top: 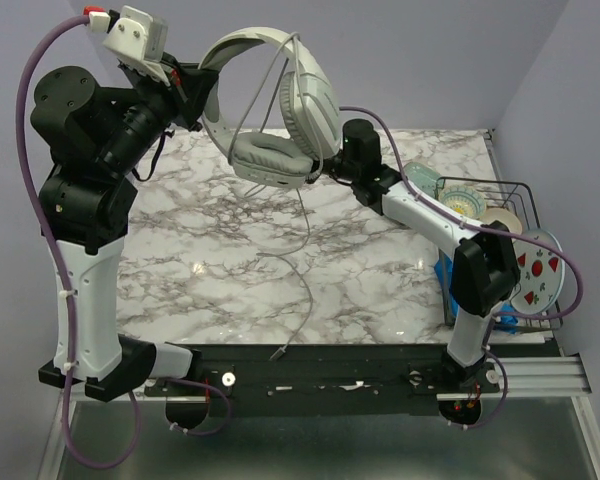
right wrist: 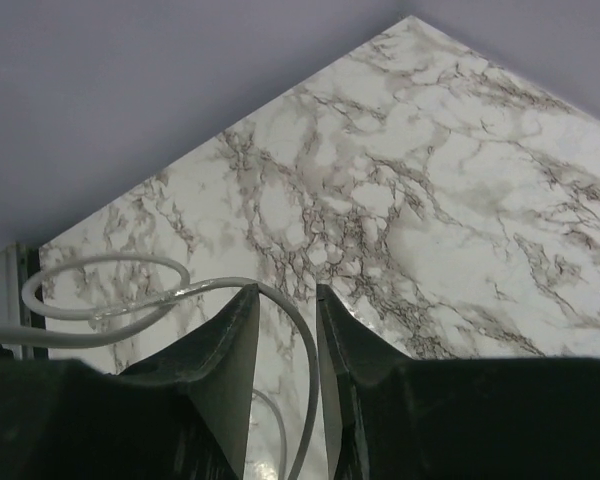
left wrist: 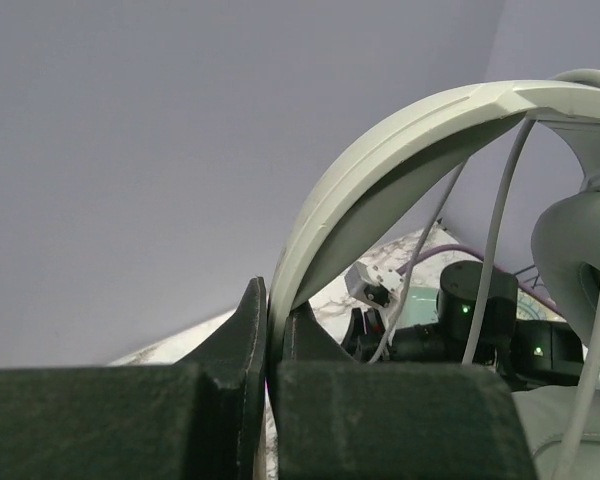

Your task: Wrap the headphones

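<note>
Robot lab bench: two arms (top: 85, 300) on a rail (top: 320, 385), marble-print table (top: 230, 270), bare lilac walls (top: 410, 60)

Quick head count: one pair of headphones (top: 270, 160) with two earcups (top: 315, 105), one thin cable (top: 305, 290) and one plug (top: 278, 352) on the end of it, all over one marble table (top: 210, 260). Two robot arms, the left arm (top: 85, 200) and the right arm (top: 430, 215), and two purple cables (top: 22, 110), one per arm. Off to the right there's one wire rack (top: 525, 188) with one red-spotted plate (top: 540, 270) and one greenish bowl (top: 462, 202) I can pick out, plus one blue thing (top: 445, 275) beside it, and the other dishes in there are too jammed together to count.
</note>
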`<state>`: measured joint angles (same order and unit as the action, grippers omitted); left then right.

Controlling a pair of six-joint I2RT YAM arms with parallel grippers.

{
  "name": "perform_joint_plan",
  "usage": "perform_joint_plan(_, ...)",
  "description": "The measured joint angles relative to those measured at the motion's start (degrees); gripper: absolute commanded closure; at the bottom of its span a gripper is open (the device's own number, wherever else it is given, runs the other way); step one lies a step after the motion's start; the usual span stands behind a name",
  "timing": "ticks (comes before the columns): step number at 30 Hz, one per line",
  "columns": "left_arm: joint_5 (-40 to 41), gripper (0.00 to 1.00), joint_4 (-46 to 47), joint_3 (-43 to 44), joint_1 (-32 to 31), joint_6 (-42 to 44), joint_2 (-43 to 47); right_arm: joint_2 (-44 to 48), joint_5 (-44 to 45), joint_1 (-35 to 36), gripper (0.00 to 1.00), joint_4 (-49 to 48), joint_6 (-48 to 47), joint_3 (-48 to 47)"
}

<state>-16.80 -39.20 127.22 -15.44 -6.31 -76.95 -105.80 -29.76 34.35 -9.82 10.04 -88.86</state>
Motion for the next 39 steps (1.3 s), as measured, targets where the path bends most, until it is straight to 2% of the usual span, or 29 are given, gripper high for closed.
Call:
perform_joint_plan(7, 3.6, 1.00, 0.1, 0.1, 0.0, -1.1, -1.1, -0.4, -1.6, -0.2, 0.62, -0.9, -1.0, 2.9)
perform_joint_plan(15, 7.4, 1.00, 0.7, 1.3, 0.0, -1.9, -1.4, 0.0, -4.4, -0.2, 0.50, -1.7, -2.2, 9.7)
perform_joint_plan(21, 8.4, 1.00, 0.8, 1.4, 0.0, -1.9, -2.1, 0.3, -5.0, -0.1, 0.48, -1.6, -4.0, 13.4)
perform_joint_plan(29, 10.4, 1.00, 0.9, 1.3, 0.0, -1.9, -2.4, 5.8, -3.9, 1.1, 0.45, -1.6, -6.6, 19.0)
perform_joint_plan(32, 10.9, 1.00, 1.0, 1.3, 0.0, -1.9, -2.4, 7.3, -2.7, 1.3, 0.75, -1.7, -7.3, 19.7)
perform_joint_plan(33, 11.0, 1.00, 1.0, 1.3, 0.0, -1.9, -2.4, 7.4, -2.4, 1.4, 0.91, -1.9, -7.5, 19.7)
perform_joint_plan(35, 11.4, 1.00, 1.0, 1.3, 0.0, -1.9, -2.4, 7.4, -1.9, 1.6, 0.99, -2.1, -7.6, 19.7)
perform_joint_plan(39, 14.1, 1.00, 1.0, 1.3, 0.2, -2.5, -2.5, 7.4, -0.9, 1.8, 0.99, -1.8, -8.0, 20.0)
